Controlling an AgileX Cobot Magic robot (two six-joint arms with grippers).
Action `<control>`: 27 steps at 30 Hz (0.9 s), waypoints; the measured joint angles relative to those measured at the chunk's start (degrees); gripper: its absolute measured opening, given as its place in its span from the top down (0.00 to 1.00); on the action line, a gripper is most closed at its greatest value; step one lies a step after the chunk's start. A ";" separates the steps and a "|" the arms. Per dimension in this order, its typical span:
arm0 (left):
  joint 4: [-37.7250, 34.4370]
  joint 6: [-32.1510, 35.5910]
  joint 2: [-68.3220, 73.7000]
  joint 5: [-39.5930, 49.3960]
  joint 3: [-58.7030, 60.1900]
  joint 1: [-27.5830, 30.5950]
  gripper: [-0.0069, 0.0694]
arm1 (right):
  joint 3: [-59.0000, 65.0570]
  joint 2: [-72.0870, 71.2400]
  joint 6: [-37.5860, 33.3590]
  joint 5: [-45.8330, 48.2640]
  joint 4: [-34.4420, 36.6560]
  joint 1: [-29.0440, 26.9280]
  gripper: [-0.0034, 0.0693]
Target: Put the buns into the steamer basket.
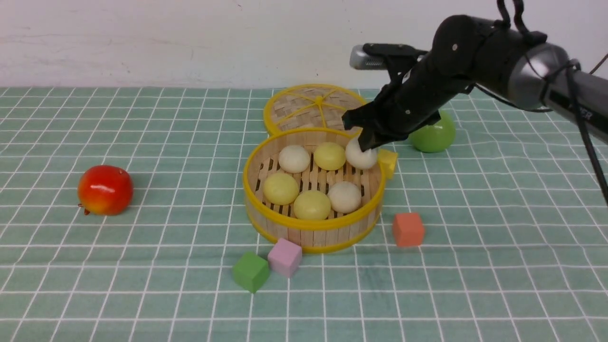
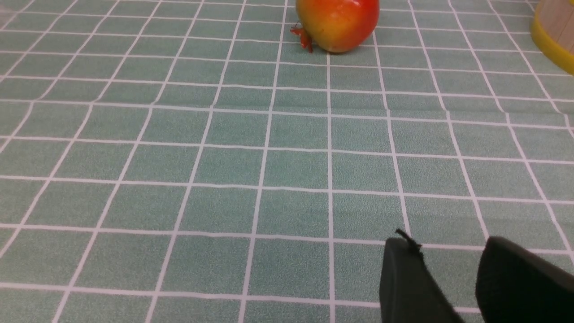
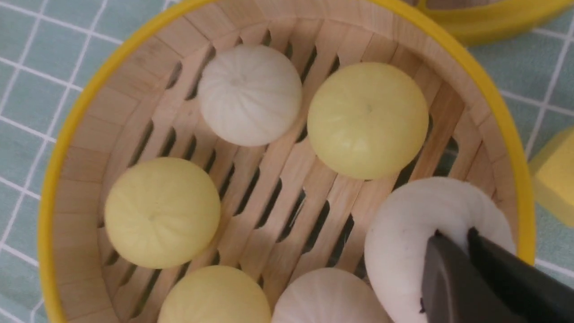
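The round steamer basket (image 1: 313,223) of pale bamboo slats with yellow rims sat upright on the green checked worktop (image 1: 142,266), holding five smooth dome-shaped buns (image 1: 311,204), three pale yellow and two off-white, on its slotted floor. The right gripper (image 1: 365,145) had its black fingers (image 3: 453,273) pinched shut into a sixth, off-white bun (image 1: 361,154) at the basket's far right wall, dimpling its soft top. Around stood a woven lid (image 1: 313,107), glossy green apple (image 1: 434,135), red fruit (image 1: 105,189), and yellow (image 1: 388,161), orange (image 1: 408,229), pink (image 1: 284,257) and green (image 1: 250,271) cubes; the left gripper (image 2: 453,269) hung parted over bare cloth.
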 joint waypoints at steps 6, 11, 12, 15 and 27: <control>0.00 0.00 0.00 0.00 0.00 0.00 0.60 | 0.00 2.89 0.83 -0.94 -0.24 0.00 0.94; 0.00 0.00 0.00 0.00 0.00 0.00 0.60 | 0.00 3.74 1.40 -1.59 -0.90 0.00 0.83; 0.00 0.00 0.00 0.00 0.00 0.00 0.60 | 0.00 3.74 1.45 -1.61 -0.85 0.00 0.79; 0.00 0.00 0.00 0.00 0.00 0.00 0.60 | 0.00 3.74 1.45 -1.21 -0.81 0.00 0.68; 0.00 0.00 0.00 0.00 0.00 0.00 0.60 | 0.07 -13.45 1.45 5.01 -1.80 -0.60 0.40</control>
